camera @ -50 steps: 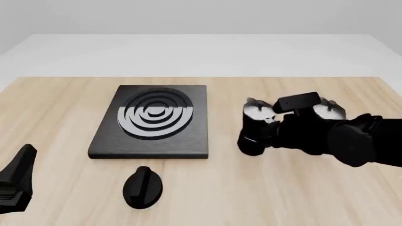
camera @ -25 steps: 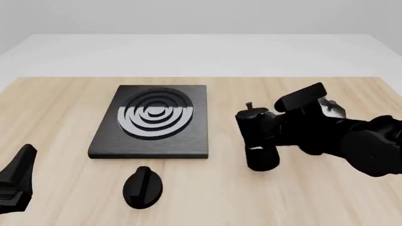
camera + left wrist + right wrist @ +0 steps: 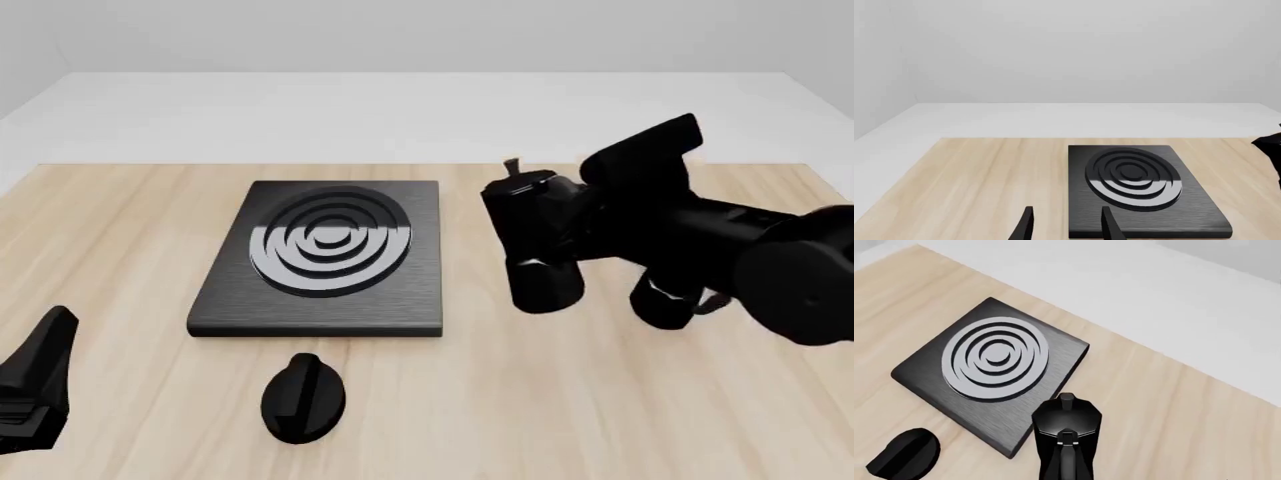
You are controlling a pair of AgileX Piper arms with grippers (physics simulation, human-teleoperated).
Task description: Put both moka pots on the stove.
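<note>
The stove (image 3: 327, 290) lies left of centre on the wooden table, with nothing on its burner rings; it also shows as the stove (image 3: 1187, 210) and the stove (image 3: 1047, 357). My right gripper (image 3: 577, 232) is shut on one moka pot (image 3: 529, 240) and holds it off the table, just right of the stove; the same moka pot (image 3: 1066, 427) fills the lower right wrist view. Only the base of the second moka pot (image 3: 670, 298) shows, under my right arm. My left gripper (image 3: 1066, 230) is open and empty, near the table's front left edge (image 3: 34, 390).
A flat oval black knob (image 3: 304, 396) lies on the table in front of the stove, also seen as the knob (image 3: 906, 459). Bare wood lies between the stove and the left gripper.
My right gripper has lifted one moka pot off the table and carried it up and a little left towards the stove. The other pot stayed put. The left arm has not moved.
</note>
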